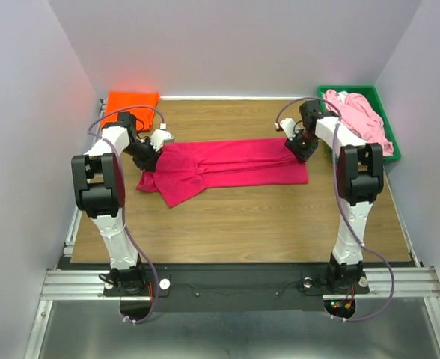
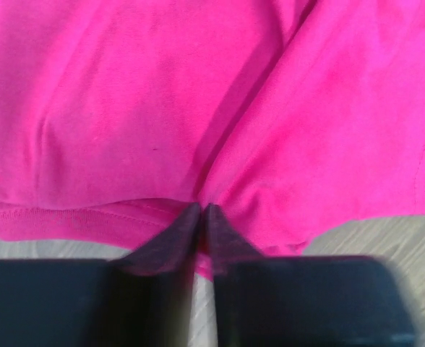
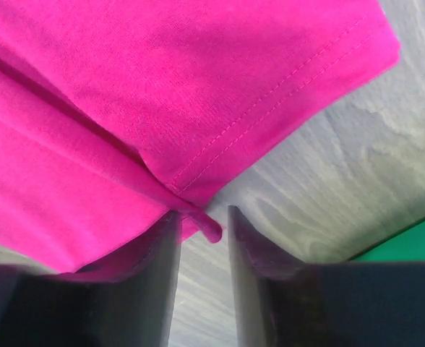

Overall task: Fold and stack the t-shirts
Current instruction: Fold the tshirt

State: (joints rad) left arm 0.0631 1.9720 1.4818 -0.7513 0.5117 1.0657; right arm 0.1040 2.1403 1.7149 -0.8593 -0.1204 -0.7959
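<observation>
The spread t-shirt point(image 1: 227, 166) lies across the middle of the table point(image 1: 265, 217), its length running left to right, nearer the far edge than the near one. The folded t-shirt point(image 1: 132, 101) sits in the far left corner. The tray point(image 1: 349, 89) stands at the far right corner (its near end comes level with the spread t-shirt's right end), and the bunched t-shirt point(image 1: 366, 120) lies in it. The left gripper point(image 1: 154, 160) is at the spread t-shirt's left end, and the right gripper point(image 1: 295, 152) is at the middle of its right end.
</observation>
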